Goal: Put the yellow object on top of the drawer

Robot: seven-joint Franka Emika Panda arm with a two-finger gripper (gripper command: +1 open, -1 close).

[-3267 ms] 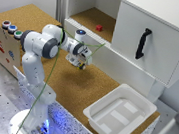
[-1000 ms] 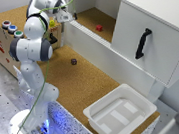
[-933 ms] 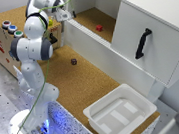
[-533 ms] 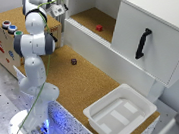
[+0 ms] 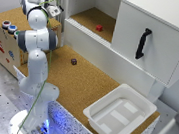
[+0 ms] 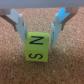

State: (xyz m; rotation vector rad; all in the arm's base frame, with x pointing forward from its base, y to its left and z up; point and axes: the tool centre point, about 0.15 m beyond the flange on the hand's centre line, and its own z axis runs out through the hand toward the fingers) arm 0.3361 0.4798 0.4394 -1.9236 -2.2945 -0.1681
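The yellow object [image 6: 36,47], a block marked with dark letters, sits between my gripper's [image 6: 39,37] two pale fingers [image 6: 20,26] in the wrist view, with blurred cork behind it. The gripper is shut on it. In the exterior view my gripper [image 5: 55,10] hangs high at the back left, over the cork top of the wooden box at left. The yellow object is too small to make out there.
A small red thing [image 5: 99,27] lies on the open cabinet's cork floor. A dark small object [image 5: 74,62] rests on the cork table. The white cabinet door with a black handle [image 5: 143,43] stands at right. A white tray [image 5: 93,115] sits at front right, a wooden box [image 5: 6,40] at left.
The arm has swung from over the table up and toward the exterior view's left, then moved on over the wooden box. The dark object stays on the table.
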